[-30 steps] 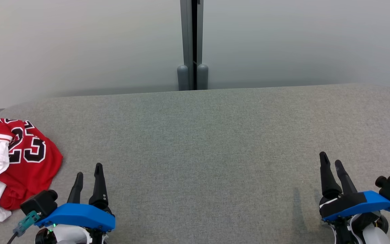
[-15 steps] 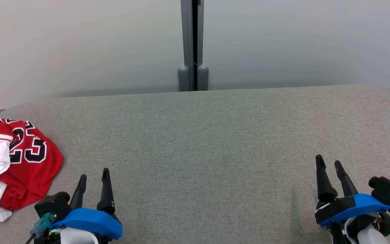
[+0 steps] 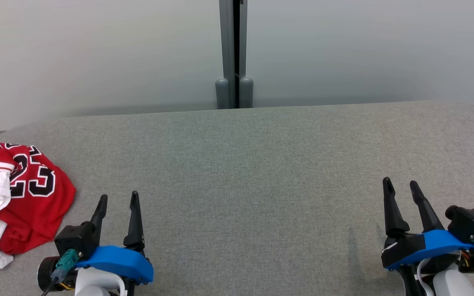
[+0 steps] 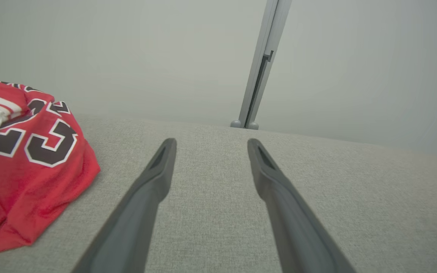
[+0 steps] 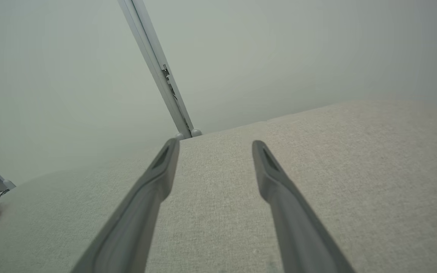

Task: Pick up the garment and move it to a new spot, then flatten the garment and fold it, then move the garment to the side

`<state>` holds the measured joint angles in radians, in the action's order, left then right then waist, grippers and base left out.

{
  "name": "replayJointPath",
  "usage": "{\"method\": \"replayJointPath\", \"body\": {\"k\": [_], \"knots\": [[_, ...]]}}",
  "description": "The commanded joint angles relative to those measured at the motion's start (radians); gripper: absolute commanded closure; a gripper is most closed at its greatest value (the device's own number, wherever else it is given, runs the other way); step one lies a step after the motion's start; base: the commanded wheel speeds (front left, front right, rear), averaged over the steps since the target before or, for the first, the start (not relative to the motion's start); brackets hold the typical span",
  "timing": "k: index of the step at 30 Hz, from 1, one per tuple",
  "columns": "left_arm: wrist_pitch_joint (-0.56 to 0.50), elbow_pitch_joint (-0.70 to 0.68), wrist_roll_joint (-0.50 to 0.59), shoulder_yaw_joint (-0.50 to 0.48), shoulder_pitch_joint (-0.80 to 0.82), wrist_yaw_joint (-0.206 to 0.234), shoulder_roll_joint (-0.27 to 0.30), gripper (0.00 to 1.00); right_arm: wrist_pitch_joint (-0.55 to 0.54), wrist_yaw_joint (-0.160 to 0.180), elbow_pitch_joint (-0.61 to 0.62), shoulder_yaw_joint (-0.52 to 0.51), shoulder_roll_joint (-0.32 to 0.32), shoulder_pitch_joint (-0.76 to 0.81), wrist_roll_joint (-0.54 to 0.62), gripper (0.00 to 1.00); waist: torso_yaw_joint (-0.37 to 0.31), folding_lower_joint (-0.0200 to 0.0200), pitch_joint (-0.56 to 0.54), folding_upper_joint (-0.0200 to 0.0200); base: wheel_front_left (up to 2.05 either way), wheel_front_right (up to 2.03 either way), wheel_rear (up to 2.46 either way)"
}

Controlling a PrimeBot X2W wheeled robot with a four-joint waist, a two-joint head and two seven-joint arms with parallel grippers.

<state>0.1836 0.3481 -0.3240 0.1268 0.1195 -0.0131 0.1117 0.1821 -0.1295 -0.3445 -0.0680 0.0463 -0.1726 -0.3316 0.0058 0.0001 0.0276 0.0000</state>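
At the left edge of the table (image 3: 237, 156), a crumpled red garment (image 3: 35, 197), long axis seemingly near to far, not yet lifted. Just right of it, the left gripper (image 3: 119, 195), spread wide, empty. Well apart at the right, the right gripper (image 3: 400, 182), spread too, empty. Best reached leftward by the left one.

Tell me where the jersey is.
In the head view the red jersey lies crumpled at the left edge of the table, just left of the left gripper.
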Motion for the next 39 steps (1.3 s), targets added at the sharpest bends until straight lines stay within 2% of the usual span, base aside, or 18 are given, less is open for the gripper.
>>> {"method": "replayJointPath", "body": {"k": [1, 10, 24, 39], "knots": [[0.009, -0.017, 0.027, 0.007, 0.017, 0.008, 0.007, 0.0, 0.011, -0.002, 0.013, -0.004, 0.004, -0.013, 0.028, 0.0, -0.001, 0.0, 0.0, 0.0, 0.0, 0.0, 0.0], [0.029, -0.026, 0.101, 0.032, 0.023, 0.031, 0.015, 0.0, 0.031, -0.001, 0.052, -0.02, 0.005, -0.015, 0.119, 0.0, 0.0, 0.0, -0.001, 0.0, 0.0, 0.0, 0.0], [0.06, 0.044, 0.202, 0.044, 0.005, 0.048, 0.011, 0.0, 0.06, -0.001, -0.036, 0.0, 0.006, -0.008, 0.27, 0.0, -0.001, -0.0001, -0.013, 0.0, 0.0, 0.0, 0.0], [0.085, 0.098, 0.297, 0.045, 0.005, 0.054, 0.002, 0.0, 0.086, -0.001, -0.079, 0.005, 0.007, -0.018, 0.371, 0.0, 0.004, -0.0001, -0.01, 0.0, 0.0, 0.0, 0.0]]}}
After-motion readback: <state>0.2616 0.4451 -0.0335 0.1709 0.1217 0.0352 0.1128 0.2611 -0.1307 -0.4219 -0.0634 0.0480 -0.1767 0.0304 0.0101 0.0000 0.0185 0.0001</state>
